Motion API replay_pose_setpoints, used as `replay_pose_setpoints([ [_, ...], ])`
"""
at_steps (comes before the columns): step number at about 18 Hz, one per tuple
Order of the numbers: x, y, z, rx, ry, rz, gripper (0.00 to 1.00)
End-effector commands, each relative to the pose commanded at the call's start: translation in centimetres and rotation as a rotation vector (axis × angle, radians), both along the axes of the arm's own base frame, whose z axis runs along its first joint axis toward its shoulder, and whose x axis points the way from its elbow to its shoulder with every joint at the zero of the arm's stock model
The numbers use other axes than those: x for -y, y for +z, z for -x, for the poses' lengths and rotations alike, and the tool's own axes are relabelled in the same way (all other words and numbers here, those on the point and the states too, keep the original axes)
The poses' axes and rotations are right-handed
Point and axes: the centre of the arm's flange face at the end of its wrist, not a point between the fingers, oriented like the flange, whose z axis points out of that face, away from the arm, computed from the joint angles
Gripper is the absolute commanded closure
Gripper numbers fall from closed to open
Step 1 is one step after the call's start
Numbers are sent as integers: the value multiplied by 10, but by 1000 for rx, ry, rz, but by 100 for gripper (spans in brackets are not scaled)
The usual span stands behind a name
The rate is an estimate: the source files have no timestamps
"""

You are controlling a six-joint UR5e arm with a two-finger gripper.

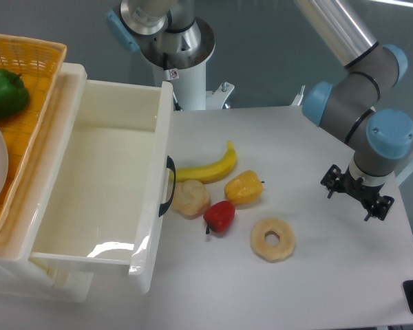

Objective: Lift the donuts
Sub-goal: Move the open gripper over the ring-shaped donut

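Setting: robotics lab bench
Evidence, arm: blue-jointed arm (361,103) over white table (330,289); pedestal base (175,48) at far edge
Evidence, props: toy banana (210,167), red pepper (219,216)
Evidence, storage: white plastic bin (103,185), left

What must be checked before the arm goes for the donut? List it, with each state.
1. Donut visible and lying flat on the table: ok.
2. Space around donut: red pepper and yellow pepper sit close on its left but apart from it: ok.
3. End effector over the donut: not ok, it is off to the right.
4. End effector open: ok.
5. End effector empty: ok.
6. Beige lump not mistaken for target, it has no hole: ok.
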Motion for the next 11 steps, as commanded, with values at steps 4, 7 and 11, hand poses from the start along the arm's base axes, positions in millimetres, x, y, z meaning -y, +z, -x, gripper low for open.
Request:
replay_pose_setpoints([
  [4, 0, -2, -3, 6, 4, 0, 0],
  [7, -9, -17, -15, -1, -7, -8, 0],
  [11, -8, -38, -16, 8, 7, -70, 0],
])
